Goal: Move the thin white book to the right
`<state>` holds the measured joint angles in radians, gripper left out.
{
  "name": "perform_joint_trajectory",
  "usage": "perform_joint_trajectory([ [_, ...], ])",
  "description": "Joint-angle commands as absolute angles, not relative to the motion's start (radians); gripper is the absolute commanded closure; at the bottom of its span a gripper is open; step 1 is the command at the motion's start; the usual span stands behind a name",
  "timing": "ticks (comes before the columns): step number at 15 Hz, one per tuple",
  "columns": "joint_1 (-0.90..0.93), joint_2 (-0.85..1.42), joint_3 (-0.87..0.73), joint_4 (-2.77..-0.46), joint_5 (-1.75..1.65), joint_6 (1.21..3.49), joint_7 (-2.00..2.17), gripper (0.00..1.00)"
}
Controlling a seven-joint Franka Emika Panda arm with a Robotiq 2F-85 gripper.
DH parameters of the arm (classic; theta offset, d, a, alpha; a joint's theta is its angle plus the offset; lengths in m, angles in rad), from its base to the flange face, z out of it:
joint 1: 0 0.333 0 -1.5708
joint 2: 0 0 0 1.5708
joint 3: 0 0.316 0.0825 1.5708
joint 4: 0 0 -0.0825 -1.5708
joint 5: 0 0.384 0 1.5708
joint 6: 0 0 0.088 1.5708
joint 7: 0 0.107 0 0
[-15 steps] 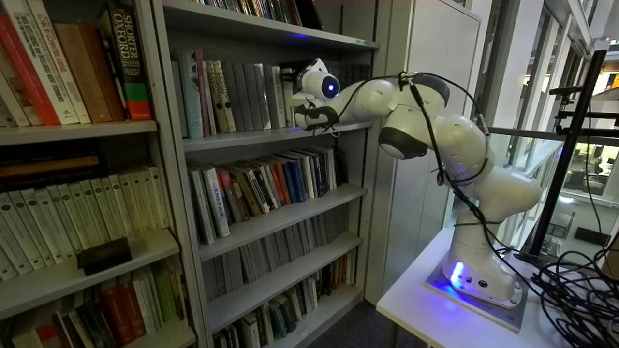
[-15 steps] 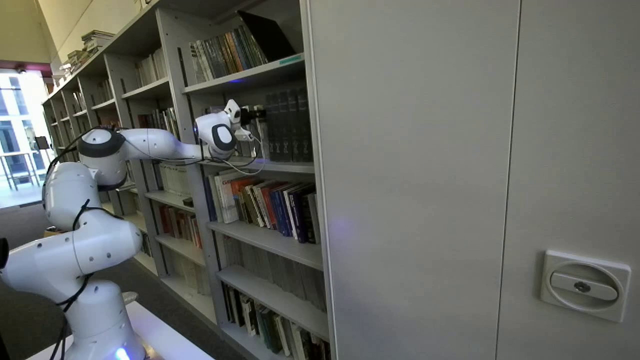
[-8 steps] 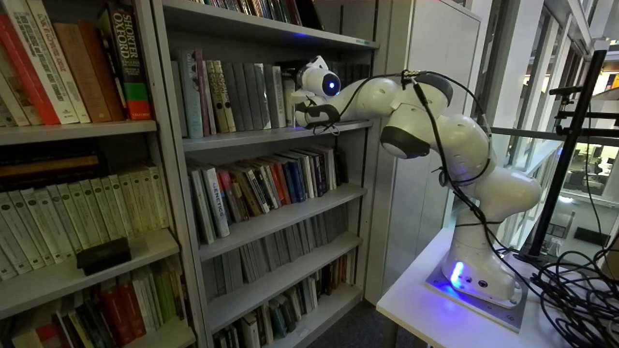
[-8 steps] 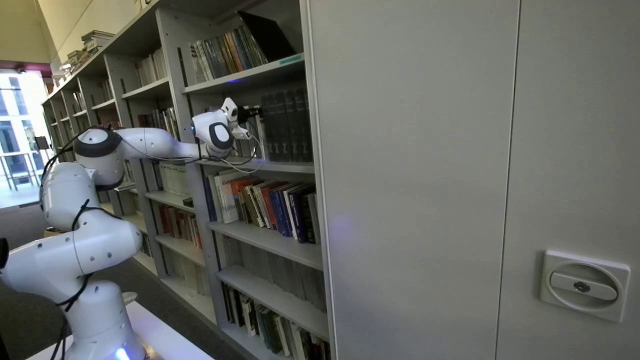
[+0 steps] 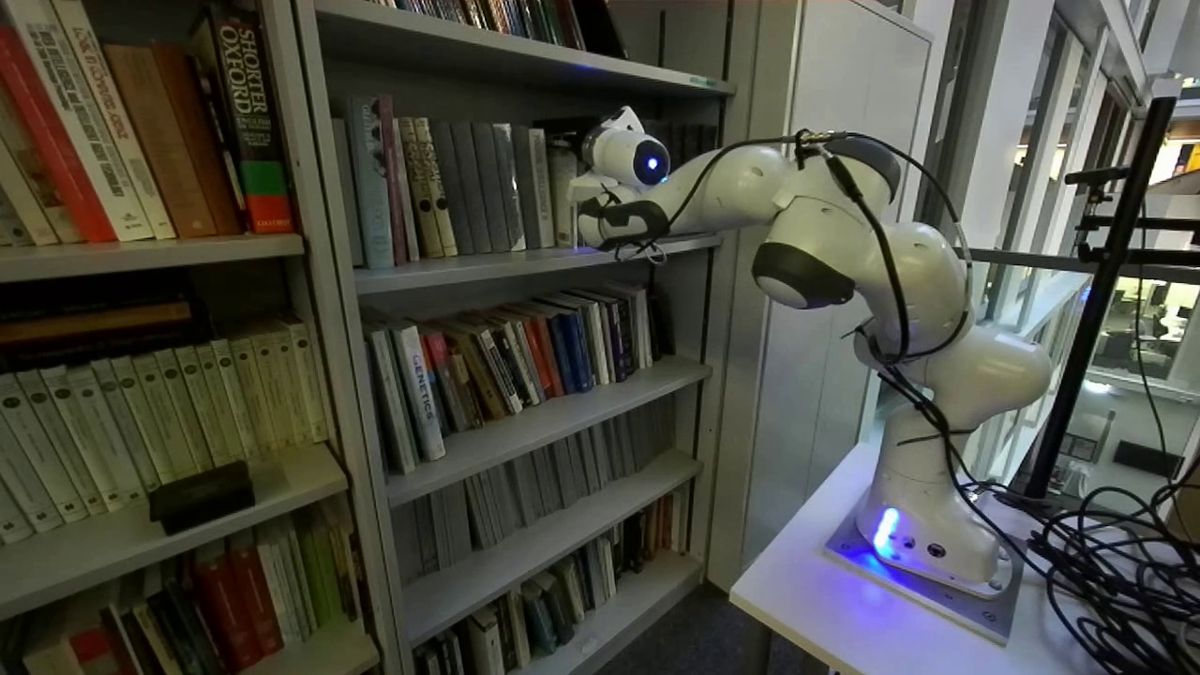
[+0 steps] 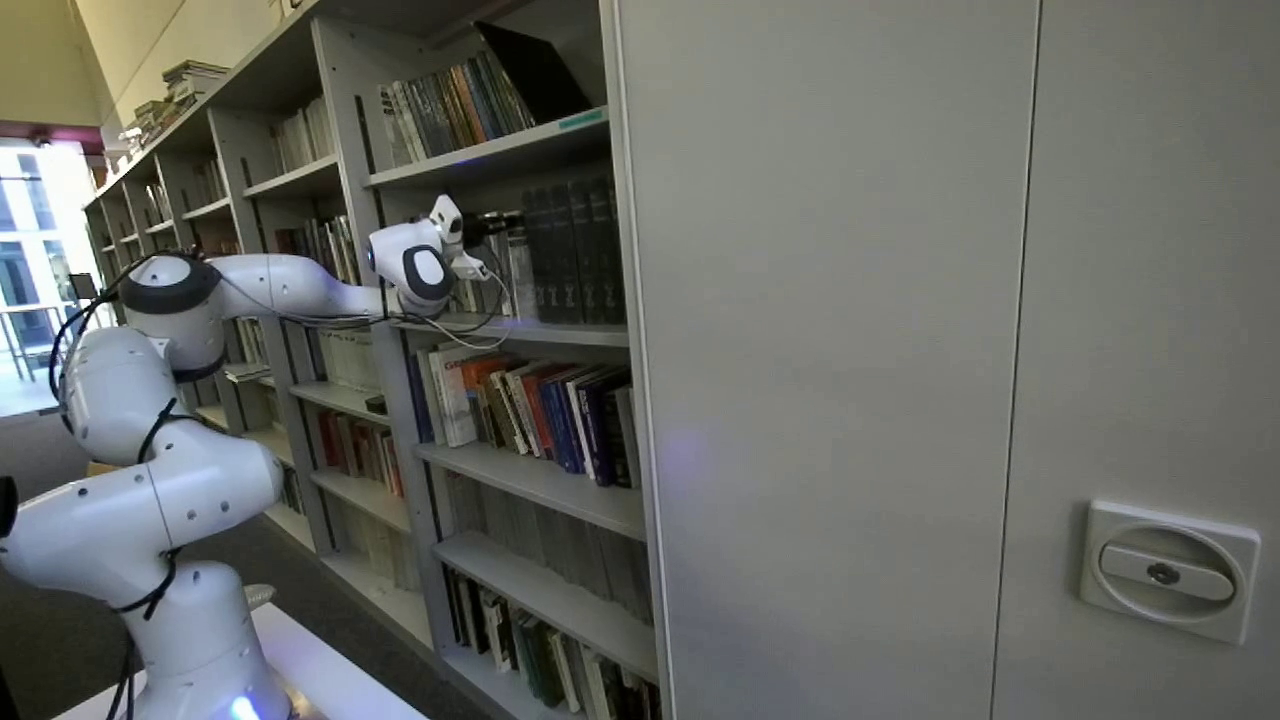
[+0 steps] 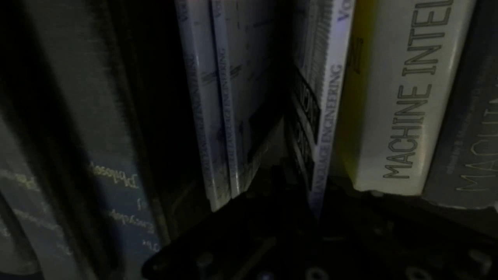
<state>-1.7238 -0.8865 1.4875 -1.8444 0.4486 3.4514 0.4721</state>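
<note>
In the wrist view, which stands upside down, the thin white book point(image 7: 330, 112), lettered "Language Engineering" on its spine, stands upright, one end reaching into the dark gripper point(image 7: 305, 188). My gripper is shut on this book; its fingers are very dim and their edges hard to make out. Two similar thin white books point(image 7: 227, 112) lean together to its left in that view, with a dark gap between. In an exterior view the gripper point(image 6: 512, 221) reaches the shelf from the front, high on the book row, beside black volumes point(image 6: 570, 255).
A thick white "Machine Intelligence" book point(image 7: 408, 101) stands close on the held book's other side, with a dark grey book point(image 7: 467, 128) beyond. Dark encyclopedia volumes point(image 7: 116, 186) are across the gap. The shelf board above point(image 5: 534, 56) and upright panel point(image 6: 620, 300) bound the space.
The arm has drawn back slightly from the shelf, wrist and elbow moving away from the books. My gripper has closed over the last second.
</note>
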Motion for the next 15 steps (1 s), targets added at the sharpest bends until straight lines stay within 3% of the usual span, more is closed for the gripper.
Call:
perform_joint_trajectory([
  [1, -1.636, -0.852, 1.445, -1.925, 0.453, 3.466, 0.444, 0.98],
  [13, -1.549, -0.857, 1.404, -1.967, 0.447, 3.465, 0.442, 0.98],
  [14, -1.546, -0.855, 1.404, -1.974, 0.446, 3.465, 0.442, 0.68],
  [15, -1.547, -0.854, 1.404, -1.974, 0.445, 3.465, 0.441, 0.68],
])
